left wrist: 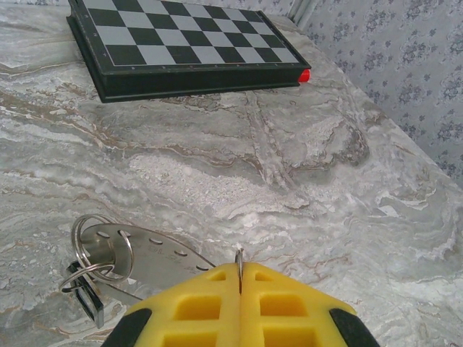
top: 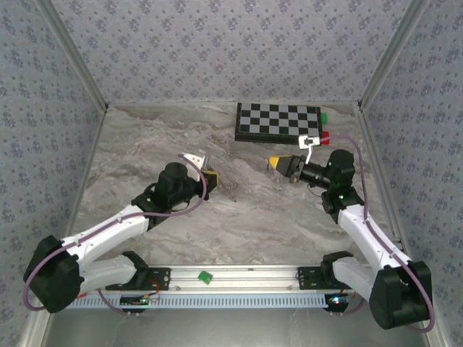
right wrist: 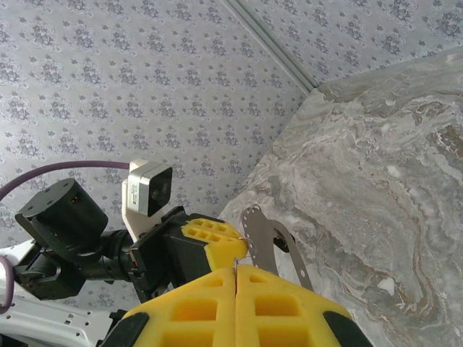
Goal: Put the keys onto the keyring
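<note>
Keys (left wrist: 145, 253) lie at 9 o'clock of the left gripper (left wrist: 240, 269) in the left wrist view: a flat silver blade with a row of small holes, coiled rings (left wrist: 101, 247) threaded at its 9 o'clock end, and a small dark head (left wrist: 87, 298) below them at 7 o'clock. Cannot tell if the bunch rests on the table (left wrist: 304, 166) or hangs just over it. Keyring (left wrist: 239, 257), a thin silver loop seen edge-on, sticks up out of the seam of the left gripper. Yellow left fingers (left wrist: 199, 307) are pressed together, clamped on that loop.

Right wrist view has the same holed blade standing up at 12 o'clock of the right gripper (right wrist: 236, 269), beside the left arm's yellow finger. Right fingers (right wrist: 289, 311) are pressed together too. A hair-thin bit of metal shows at the seam tip, too small to tell if it is pinched. Left wrist camera (right wrist: 148, 189) sits at 10 o'clock behind.

Top view: both grippers are over mid-table, tips facing each other, the right at 3 o'clock of the left, with bare marble between them. Chessboard (top: 278, 121) lies at 1 o'clock on the far side. Red block (top: 325, 137) touches its 4 o'clock corner and green block (top: 325, 116) sits at its 3 o'clock edge. Wallpapered walls (top: 217, 43) close in three sides.
</note>
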{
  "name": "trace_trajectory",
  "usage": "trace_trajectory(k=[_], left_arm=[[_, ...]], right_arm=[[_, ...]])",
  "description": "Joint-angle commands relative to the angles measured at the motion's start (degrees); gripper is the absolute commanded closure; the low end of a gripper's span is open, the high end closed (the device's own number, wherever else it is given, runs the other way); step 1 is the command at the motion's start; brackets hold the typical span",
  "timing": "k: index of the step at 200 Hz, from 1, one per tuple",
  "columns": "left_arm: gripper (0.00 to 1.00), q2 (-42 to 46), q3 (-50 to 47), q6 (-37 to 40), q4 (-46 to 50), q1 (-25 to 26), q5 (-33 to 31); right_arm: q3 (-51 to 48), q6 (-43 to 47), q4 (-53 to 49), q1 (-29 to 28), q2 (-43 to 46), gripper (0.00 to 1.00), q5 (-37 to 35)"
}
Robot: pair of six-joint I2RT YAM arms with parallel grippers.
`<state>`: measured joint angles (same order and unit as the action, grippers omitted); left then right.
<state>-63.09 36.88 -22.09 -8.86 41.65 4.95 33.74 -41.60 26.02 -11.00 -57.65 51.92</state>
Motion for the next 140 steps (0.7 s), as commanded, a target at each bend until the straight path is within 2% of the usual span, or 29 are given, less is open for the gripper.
trace_trajectory(k=[1,9,18,39,56,83,111,140], left_arm=[[1.00,1.2,0.6,0.0,-2.1,0.1,0.6],[1.00,1.3,0.5,0.0,-2.1,0.0,0.6],[1.00,1.3,0.5,0.0,-2.1,0.0,0.7],[1.00,1.1,0.5,0.0,-2.1,0.0,0.6],[1.00,1.2,0.6,0.1,-2.1,0.0,0.4],[1.00,1.1,0.5,0.2,-2.0,0.1,0.0],[1.00,0.6,0.6,0.0,-2.1,0.0,0.2],[1.00,0.5,0.6,0.0,-2.1,0.0,0.3]], right_arm=[[-1.0,-0.9,1.3,0.5,0.3,1.00,0.7],[-0.9,0.3,0.0,0.6,0.6,1.00,-0.4],[0.2,4.1,-6.3,0.3,1.0,1.00,-3.1],[3.8,17.6,-24.7,-1.9,1.7,1.00,-14.7],[4.7,23.8,-31.6,-3.3,1.5,1.00,-21.2],[5.7,27.8,-39.8,-5.4,0.1,1.00,-31.4],[8.1,30.8,-47.0,-11.2,-4.7,1.00,-42.6],[10.6,31.2,-50.9,-16.6,-12.2,1.00,-48.8]])
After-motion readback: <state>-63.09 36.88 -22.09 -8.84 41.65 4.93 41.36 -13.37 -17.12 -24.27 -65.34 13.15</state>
